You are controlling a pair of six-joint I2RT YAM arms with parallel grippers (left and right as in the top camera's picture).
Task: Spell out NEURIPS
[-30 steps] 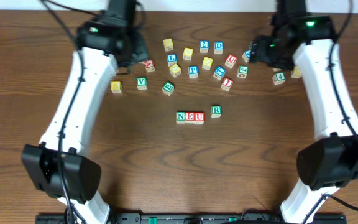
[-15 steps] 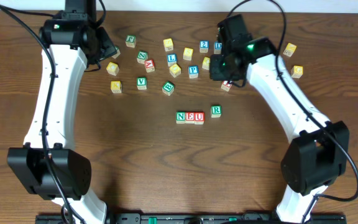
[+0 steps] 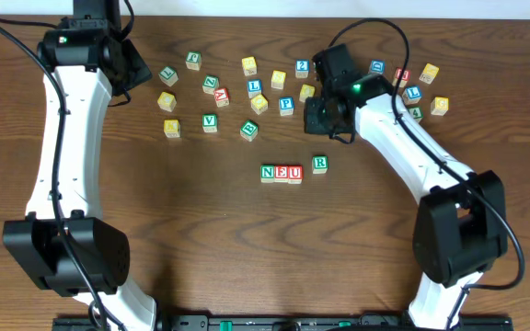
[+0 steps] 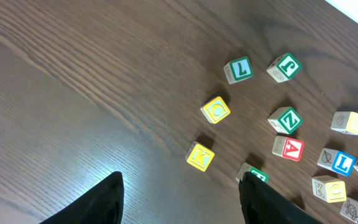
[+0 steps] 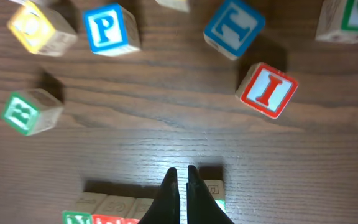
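Observation:
Cubes N [image 3: 267, 173], E [image 3: 281, 173] and U [image 3: 294, 174] stand in a row at mid-table, with a green R [image 3: 319, 164] just right of them and slightly behind. My right gripper [image 5: 180, 171] is shut on nothing and hovers behind R [image 5: 213, 190]. The red I [image 5: 269, 89] and blue P [image 5: 110, 28] lie beyond it. In the overhead view the right gripper [image 3: 316, 118] hides the I, while the P [image 3: 286, 105] shows. My left gripper [image 4: 180, 183] is open and empty, at the far left [image 3: 141, 69].
Loose cubes are scattered along the back: a green L [image 4: 238, 70], green J [image 4: 283, 66], two yellow ones [image 4: 215, 110] [image 4: 200, 155], a blue T [image 5: 234, 28], and a green-lettered cube [image 3: 248, 130]. More cubes lie at the back right [image 3: 414, 92].
My right arm swung left from the back right, across the cluster toward the row, and its jaws closed empty. My left arm drew back toward the far left.

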